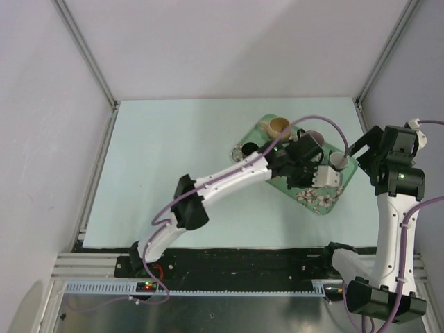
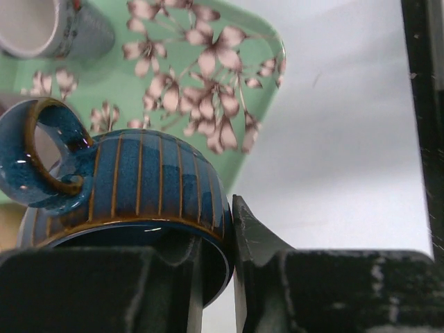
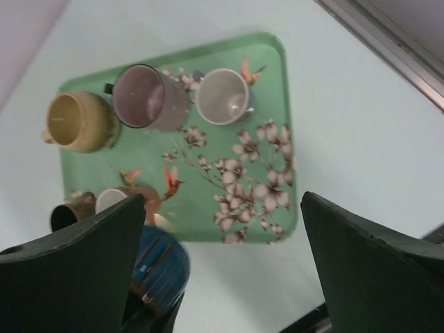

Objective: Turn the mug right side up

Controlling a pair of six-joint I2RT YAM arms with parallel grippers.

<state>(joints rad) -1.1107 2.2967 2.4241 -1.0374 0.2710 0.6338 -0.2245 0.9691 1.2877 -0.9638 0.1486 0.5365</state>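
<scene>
Tan rounded ceramic mug (image 3: pixel 76 121): on the green floral tray (image 3: pixel 270 69), in the back corner. Its yellowish mouth faces the cameras and its small handle points away from the other mugs. Whether it stands fully upright or leans, I cannot tell. Neither arm touches it.
Neighbours on the tray: a mauve-purple mug with a dark handle (image 3: pixel 142 97) sits just beside the tan mug. A pale grey mug with a white inside (image 3: pixel 223 96) comes next in the same row. A small cup with a white inside (image 3: pixel 111 200) stands apart from them, nearer the opposite edge.
Left gripper (image 2: pixel 215 243): stretched out over the tray in the top view, it grips the rim of a dark blue glazed mug with thin brown ribs (image 2: pixel 139 180). One of the fingers (image 2: pixel 257 236) presses the outside of the wall and the other is inside the mouth, so the gap is narrow and filled by the wall.
Dark blue mug: its looped handle sticks out to one side. It hangs at the tray's edge, with the flowered corner and pale bench (image 1: pixel 173 173) behind it.
Right gripper (image 3: pixel 222 277): off the right side of the tray, looking down on it, fingers (image 3: pixel 374 270) spread wide with nothing between them.
</scene>
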